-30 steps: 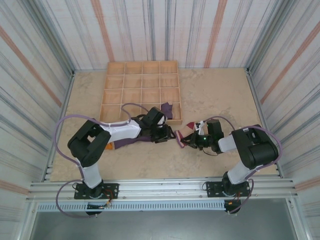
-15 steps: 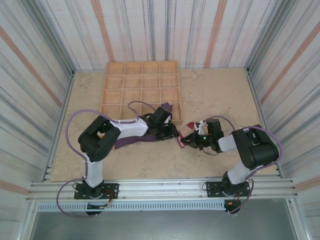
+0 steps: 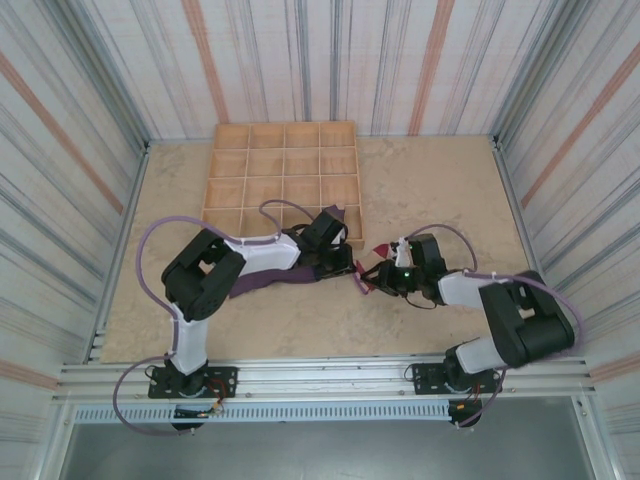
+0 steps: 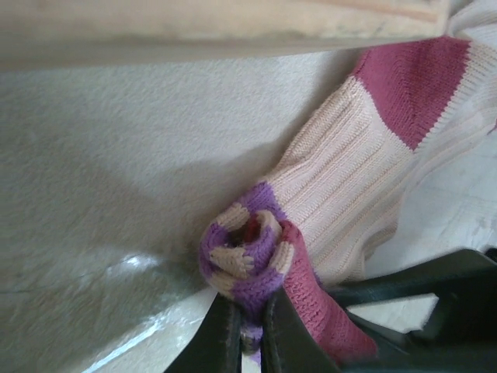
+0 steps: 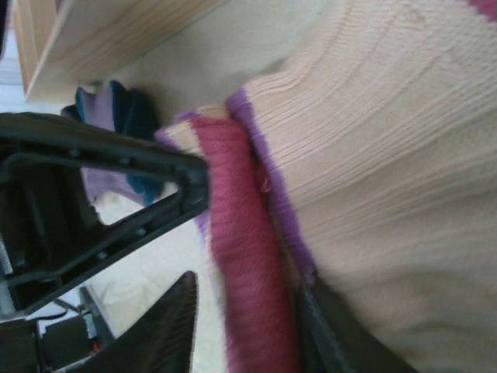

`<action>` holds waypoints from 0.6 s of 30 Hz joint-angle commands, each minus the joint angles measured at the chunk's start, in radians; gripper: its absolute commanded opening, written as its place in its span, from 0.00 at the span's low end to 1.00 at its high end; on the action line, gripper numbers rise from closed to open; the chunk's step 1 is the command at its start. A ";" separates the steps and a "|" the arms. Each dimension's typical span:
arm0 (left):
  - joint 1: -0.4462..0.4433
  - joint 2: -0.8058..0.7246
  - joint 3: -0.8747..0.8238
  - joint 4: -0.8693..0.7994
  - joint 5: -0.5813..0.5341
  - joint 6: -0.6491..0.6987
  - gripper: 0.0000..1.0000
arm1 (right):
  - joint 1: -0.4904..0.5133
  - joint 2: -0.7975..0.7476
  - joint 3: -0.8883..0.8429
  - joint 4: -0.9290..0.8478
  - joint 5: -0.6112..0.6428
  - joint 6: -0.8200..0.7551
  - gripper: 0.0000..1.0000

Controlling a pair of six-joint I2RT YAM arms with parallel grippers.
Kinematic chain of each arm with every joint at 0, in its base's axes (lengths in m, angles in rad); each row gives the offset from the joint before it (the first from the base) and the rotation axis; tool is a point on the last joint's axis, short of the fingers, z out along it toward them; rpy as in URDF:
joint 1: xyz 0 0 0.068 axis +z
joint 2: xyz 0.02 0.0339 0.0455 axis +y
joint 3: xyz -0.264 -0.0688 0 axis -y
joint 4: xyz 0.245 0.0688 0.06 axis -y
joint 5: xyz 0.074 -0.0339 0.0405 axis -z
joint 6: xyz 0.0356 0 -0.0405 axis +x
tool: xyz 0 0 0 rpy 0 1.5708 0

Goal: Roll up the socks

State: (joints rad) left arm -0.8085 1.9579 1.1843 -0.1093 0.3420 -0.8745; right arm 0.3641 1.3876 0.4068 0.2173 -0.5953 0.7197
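Observation:
The tan sock (image 3: pixel 381 252) with a red toe lies between the two grippers, just in front of the tray. Its purple-and-tan striped cuff (image 4: pixel 247 252) is curled into a small roll, and my left gripper (image 4: pixel 250 332) is shut on the bottom of that roll. In the top view the left gripper (image 3: pixel 345 266) is just left of the right gripper (image 3: pixel 369 281). My right gripper (image 5: pixel 248 334) is open. The sock's red band (image 5: pixel 241 256) runs between its fingers, with a gap on the left side. A purple sock (image 3: pixel 252 281) lies under the left arm.
The wooden compartment tray (image 3: pixel 283 180) stands right behind the sock, its front wall (image 4: pixel 233 31) close above the left gripper. Another purple sock (image 3: pixel 335 213) lies in the tray's front right compartment. A purple and teal sock (image 5: pixel 116 109) shows behind the left gripper's fingers (image 5: pixel 101 171).
My left gripper has closed on the striped cuff roll. The right gripper has opened from its grip on the sock, and the right arm's elbow has swung out to the right.

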 commanded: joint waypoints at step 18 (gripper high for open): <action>0.041 -0.038 0.095 -0.381 0.087 0.080 0.00 | 0.746 -0.289 0.140 -0.444 1.107 -0.383 0.62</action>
State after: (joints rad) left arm -0.7776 1.9450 1.2625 -0.4129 0.4164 -0.8219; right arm 1.0489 1.0279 0.5022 -0.2085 0.3447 0.4232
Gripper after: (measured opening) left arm 0.091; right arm 0.619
